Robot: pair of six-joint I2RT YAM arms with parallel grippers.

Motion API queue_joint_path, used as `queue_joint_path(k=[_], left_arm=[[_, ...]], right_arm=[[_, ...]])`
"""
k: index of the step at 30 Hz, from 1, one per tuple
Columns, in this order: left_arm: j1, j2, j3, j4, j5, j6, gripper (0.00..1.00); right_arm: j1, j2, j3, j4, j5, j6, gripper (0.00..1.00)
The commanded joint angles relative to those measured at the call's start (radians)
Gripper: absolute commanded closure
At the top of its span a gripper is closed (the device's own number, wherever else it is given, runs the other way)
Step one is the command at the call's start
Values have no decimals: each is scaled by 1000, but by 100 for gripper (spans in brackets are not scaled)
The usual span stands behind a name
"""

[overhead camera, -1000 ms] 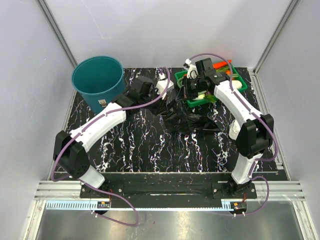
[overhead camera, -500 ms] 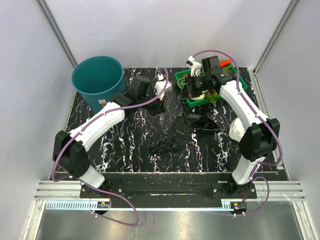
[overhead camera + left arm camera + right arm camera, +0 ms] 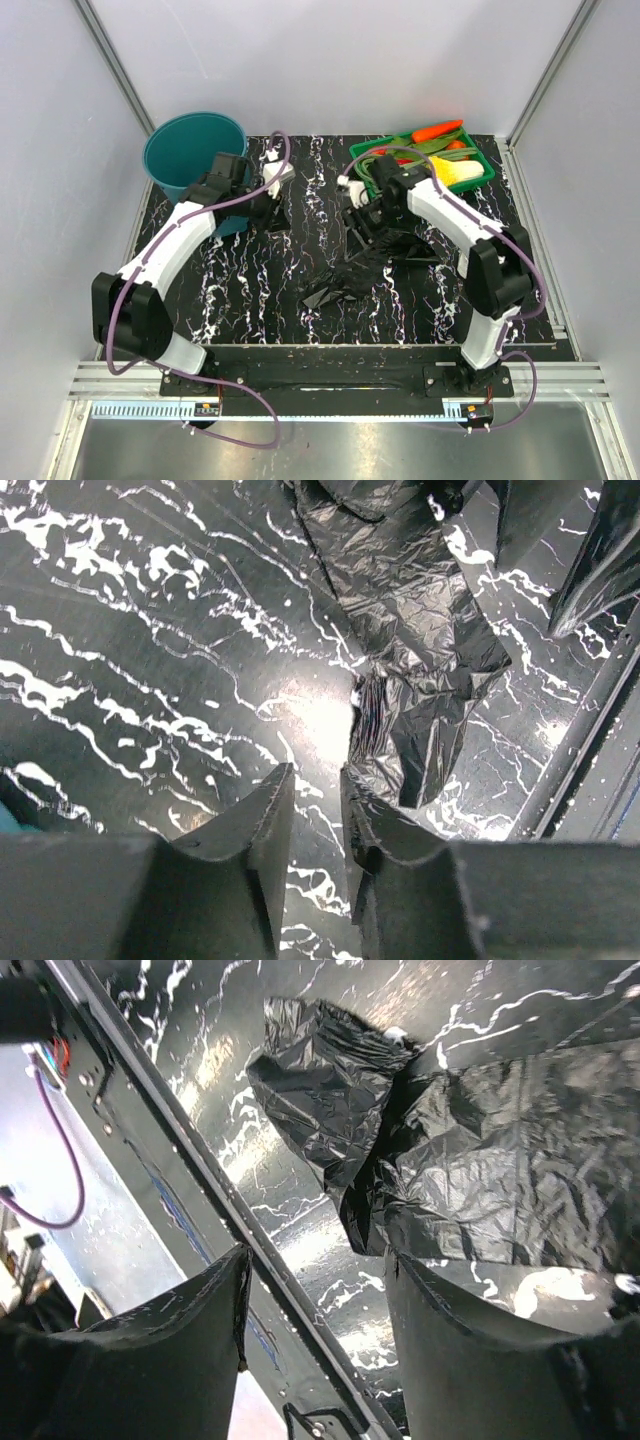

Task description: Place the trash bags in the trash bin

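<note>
The black trash bags (image 3: 345, 280) lie crumpled on the marbled table, stretching from the middle toward the right arm. The teal trash bin (image 3: 195, 155) stands at the far left corner. My left gripper (image 3: 273, 212) hangs just right of the bin, away from the bags. In the left wrist view its jaws (image 3: 315, 780) stand slightly apart with only table between them, and glossy bag film (image 3: 420, 630) lies ahead. My right gripper (image 3: 358, 222) hovers at the far end of the bags. In its wrist view the right gripper (image 3: 315, 1260) is wide open and empty, with the bag (image 3: 330, 1090) beyond it.
A green tray (image 3: 482, 178) of vegetables sits at the far right corner behind the right arm. The table's metal rail (image 3: 190, 1150) crosses the right wrist view. Grey walls close in the left, far and right sides.
Both grippers have opened and let go of the bag, which was stretched between them and has dropped onto the table. The left arm swung left toward the bin; the right gripper came down and nearer.
</note>
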Motion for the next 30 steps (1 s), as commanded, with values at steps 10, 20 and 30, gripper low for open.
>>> queue_joint_path(k=[10, 20, 30], left_arm=[[60, -84, -49, -43, 84, 77, 56], [59, -76, -46, -52, 72, 103, 53], [66, -58, -59, -78, 108, 164, 52]], right_arm=[[92, 202, -31, 90, 16, -106, 29], [170, 286, -22, 128, 19, -87, 31], [184, 224, -11, 105, 68, -135, 100]])
